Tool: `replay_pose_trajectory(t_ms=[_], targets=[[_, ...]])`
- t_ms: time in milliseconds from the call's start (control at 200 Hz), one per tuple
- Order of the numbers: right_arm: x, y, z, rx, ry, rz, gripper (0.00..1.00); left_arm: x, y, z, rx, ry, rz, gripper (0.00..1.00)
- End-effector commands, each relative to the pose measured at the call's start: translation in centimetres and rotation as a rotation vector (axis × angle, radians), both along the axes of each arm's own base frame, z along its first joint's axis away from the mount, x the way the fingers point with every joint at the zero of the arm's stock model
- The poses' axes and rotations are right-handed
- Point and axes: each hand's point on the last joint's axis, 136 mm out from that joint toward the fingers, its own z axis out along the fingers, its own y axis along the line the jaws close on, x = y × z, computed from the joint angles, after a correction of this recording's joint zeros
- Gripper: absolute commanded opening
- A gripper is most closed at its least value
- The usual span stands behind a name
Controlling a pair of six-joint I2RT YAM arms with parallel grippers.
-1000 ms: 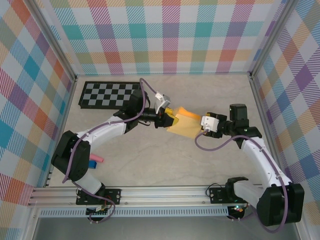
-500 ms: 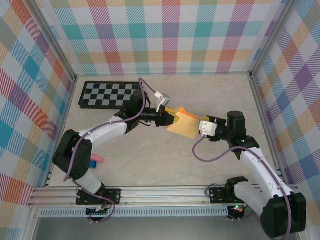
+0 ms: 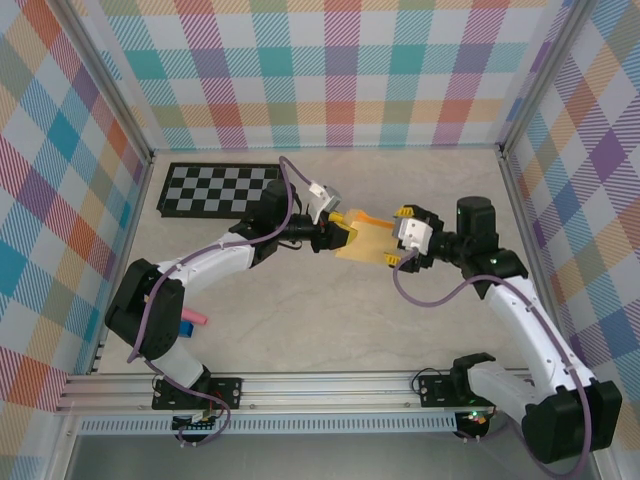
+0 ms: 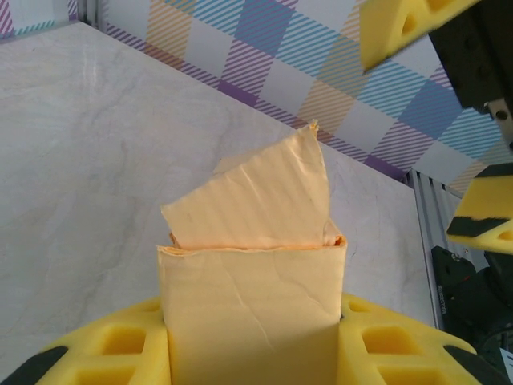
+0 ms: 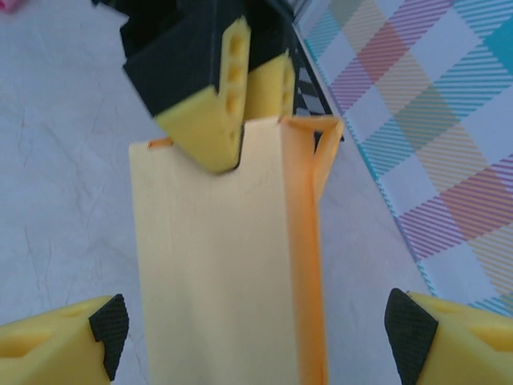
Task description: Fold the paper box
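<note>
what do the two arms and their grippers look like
The left arm and right arm have white link shells, black joint housings and a purple cable looping alongside. The left gripper and right gripper each carry a white wrist block and yellow fingers with black-tipped pads.

The paper box [image 3: 362,242] sits over the middle of the table [image 3: 300,320], between the two grippers. The left gripper [image 3: 343,236] grips its left end. The right gripper [image 3: 397,237] straddles its right end, jaws spread clear of both sides. The checkerboard panel [image 3: 215,190] lies in the far left corner, behind the left arm [image 3: 215,262]. Two small pieces [image 3: 192,322] lie by the left edge, beside that arm's base.
</note>
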Motion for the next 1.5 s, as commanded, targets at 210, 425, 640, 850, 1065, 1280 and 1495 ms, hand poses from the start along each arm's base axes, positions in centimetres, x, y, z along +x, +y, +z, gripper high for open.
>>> replay_pose_trajectory(t_ms=[210, 425, 640, 850, 1065, 1280, 1495], targets=[[1.7, 5.9, 1.5, 0.071, 0.098, 0.148, 0.87, 0.0, -0.8, 1.4, -0.015, -0.050, -0.024, 0.17], [2.9, 8.2, 0.2, -0.021, 0.052, 0.170, 0.84, 0.0, -0.8, 1.7, -0.026, -0.040, -0.016, 0.17], [1.1, 8.7, -1.5, -0.057, 0.002, 0.216, 0.78, 1.1, -1.0, 2.2, -0.064, -0.009, 0.039, 0.16], [-0.7, 9.1, -3.9, -0.064, 0.016, 0.198, 0.78, 1.7, -1.4, 3.6, -0.117, -0.002, 0.051, 0.16], [-2.9, 9.1, -5.4, -0.022, 0.110, 0.208, 0.78, 2.0, -1.4, 3.6, -0.130, -0.005, 0.073, 0.16], [-2.8, 7.7, -5.6, 0.002, 0.142, 0.132, 0.84, 2.3, -1.1, 3.4, -0.133, -0.015, 0.099, 0.16], [-3.0, 5.2, -3.9, 0.006, 0.136, 0.147, 0.89, 1.9, -0.8, 2.6, -0.108, -0.009, 0.100, 0.16]])
